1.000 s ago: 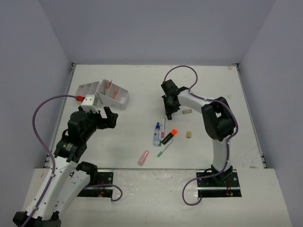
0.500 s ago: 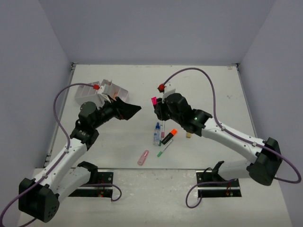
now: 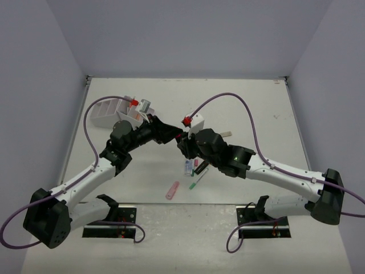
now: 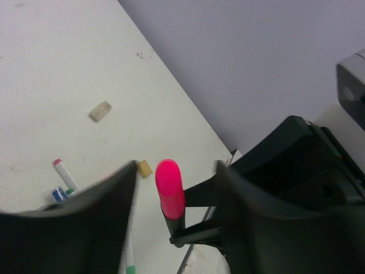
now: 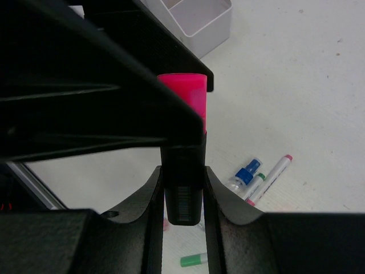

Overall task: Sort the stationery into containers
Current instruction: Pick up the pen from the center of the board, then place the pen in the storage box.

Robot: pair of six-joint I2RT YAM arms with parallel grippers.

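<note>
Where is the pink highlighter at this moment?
In the top view the pink highlighter hangs over the table's middle, clamped in the right gripper, pink cap between the fingers of the open left gripper, beside the blue-capped bottle.

light bright, even; shadows soft, faint; left wrist fingers (image 4: 68, 228) blurred, dark; top view sharp

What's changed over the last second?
Both arms swung inward and met. The right claw brought the black-bodied pink-capped highlighter to the left claw, now open on either side of it. The white plastic organiser and the loose stationery stayed put.
</note>
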